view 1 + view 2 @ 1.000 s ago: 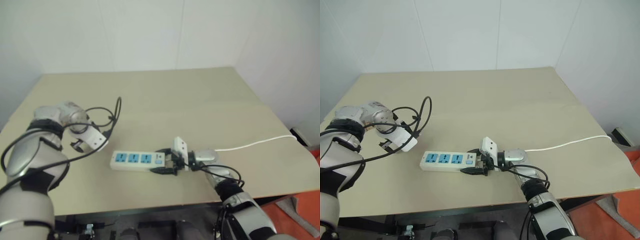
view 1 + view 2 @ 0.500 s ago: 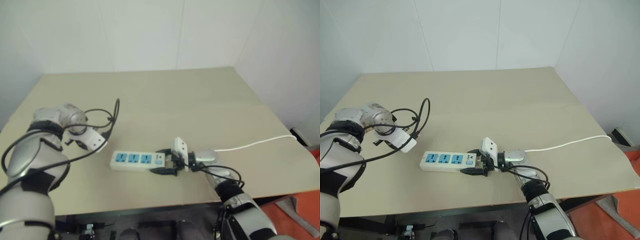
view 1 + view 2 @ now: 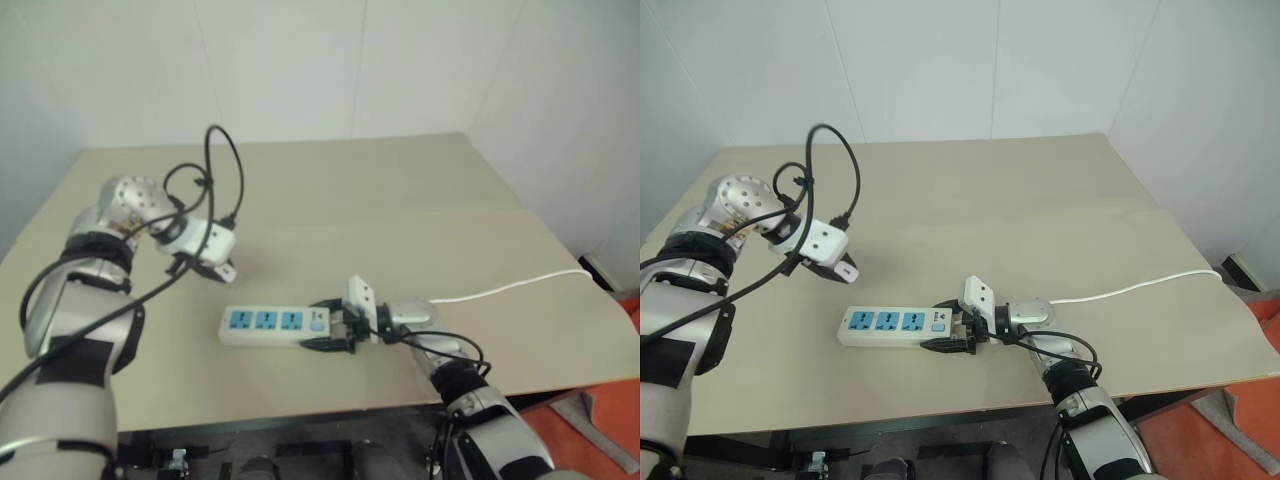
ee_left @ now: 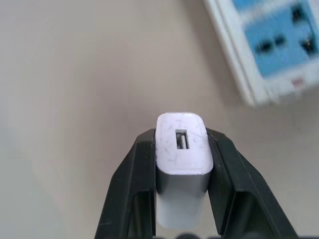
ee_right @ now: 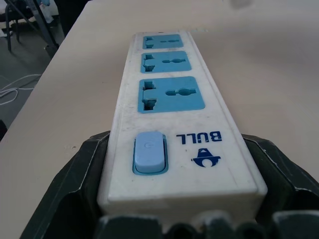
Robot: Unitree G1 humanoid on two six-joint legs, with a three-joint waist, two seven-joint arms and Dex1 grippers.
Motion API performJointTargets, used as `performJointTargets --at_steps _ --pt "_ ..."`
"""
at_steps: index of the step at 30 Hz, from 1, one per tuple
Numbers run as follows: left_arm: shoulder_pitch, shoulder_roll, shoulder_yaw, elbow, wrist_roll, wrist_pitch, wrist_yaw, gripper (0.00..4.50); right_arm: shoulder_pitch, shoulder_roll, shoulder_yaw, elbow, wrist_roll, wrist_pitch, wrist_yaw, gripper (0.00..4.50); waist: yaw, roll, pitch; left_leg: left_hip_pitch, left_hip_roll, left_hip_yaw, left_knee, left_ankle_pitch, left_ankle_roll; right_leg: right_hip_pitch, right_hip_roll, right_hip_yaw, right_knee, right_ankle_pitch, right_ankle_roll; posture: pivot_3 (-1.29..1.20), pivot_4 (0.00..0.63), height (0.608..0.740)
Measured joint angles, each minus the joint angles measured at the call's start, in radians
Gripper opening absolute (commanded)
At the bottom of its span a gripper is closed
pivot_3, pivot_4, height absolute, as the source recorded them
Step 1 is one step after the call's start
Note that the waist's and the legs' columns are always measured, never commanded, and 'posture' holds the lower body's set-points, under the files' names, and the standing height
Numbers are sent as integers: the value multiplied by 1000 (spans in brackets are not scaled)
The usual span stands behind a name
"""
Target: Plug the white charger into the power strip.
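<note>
The white charger (image 4: pixel 182 149) is clamped between the two black fingers of my left gripper (image 3: pixel 214 268), its USB port facing the left wrist camera. That gripper hangs above the table, just off the far left end of the power strip (image 3: pixel 272 322). The strip is a long white bar with three blue sockets (image 5: pixel 172 94) and lies flat near the table's front edge. My right gripper (image 3: pixel 335 332) is shut on its switch end, one finger (image 5: pixel 82 174) pressed against each long side.
The strip's thin white cable (image 3: pixel 510 287) runs right across the beige table (image 3: pixel 400 200) to its right edge. A loop of black cable (image 3: pixel 222 160) arches over my left wrist. White walls stand behind the table.
My left gripper has risen off the table and swung right toward the strip, now with the charger in it. The right gripper and the strip have not moved.
</note>
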State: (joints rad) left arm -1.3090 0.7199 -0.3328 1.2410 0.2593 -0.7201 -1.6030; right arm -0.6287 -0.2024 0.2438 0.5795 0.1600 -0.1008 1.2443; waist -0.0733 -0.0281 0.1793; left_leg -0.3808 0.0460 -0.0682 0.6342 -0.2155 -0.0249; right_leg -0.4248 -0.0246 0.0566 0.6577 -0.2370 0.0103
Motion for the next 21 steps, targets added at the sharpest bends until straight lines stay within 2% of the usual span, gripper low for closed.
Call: performJointTargets --at_steps 4,9,11,14,18,21 --pt "58 14 16 -138 -240 176 -7 1027 -5 -3 3 27 -2 -31 25 3413 -1 0 0 1 0 0 1 0 0 1 0 1 3 0 0 0 150 740" --pt "249 84 2 -471 -562 462 -7 1027 -37 -11 9 89 -1 -86 71 3413 -6 0 0 2 0 0 1 0 0 1 0 1 5 1 -1 0 150 740" --pt "299 93 25 -579 -638 555 -7 1027 -54 -14 6 115 0 -95 81 3413 0 0 0 2 0 0 2 0 0 1 0 1 5 1 -1 0 150 740" --pt "406 85 127 -783 -772 743 -1 1027 -66 -15 0 144 -1 -115 83 3413 3 0 0 3 0 0 3 0 0 2 0 1 5 1 -1 0 150 740" --pt "517 98 209 -981 -893 973 24 1027 -72 -9 -2 170 -1 -133 84 3413 3 0 0 4 0 0 4 0 0 3 0 2 3 0 -1 0 150 740" --pt "593 101 233 -1083 -926 1087 57 1027 -73 -8 -4 179 -2 -142 85 3413 3 0 0 6 0 0 4 0 0 4 0 2 3 0 0 0 150 740"
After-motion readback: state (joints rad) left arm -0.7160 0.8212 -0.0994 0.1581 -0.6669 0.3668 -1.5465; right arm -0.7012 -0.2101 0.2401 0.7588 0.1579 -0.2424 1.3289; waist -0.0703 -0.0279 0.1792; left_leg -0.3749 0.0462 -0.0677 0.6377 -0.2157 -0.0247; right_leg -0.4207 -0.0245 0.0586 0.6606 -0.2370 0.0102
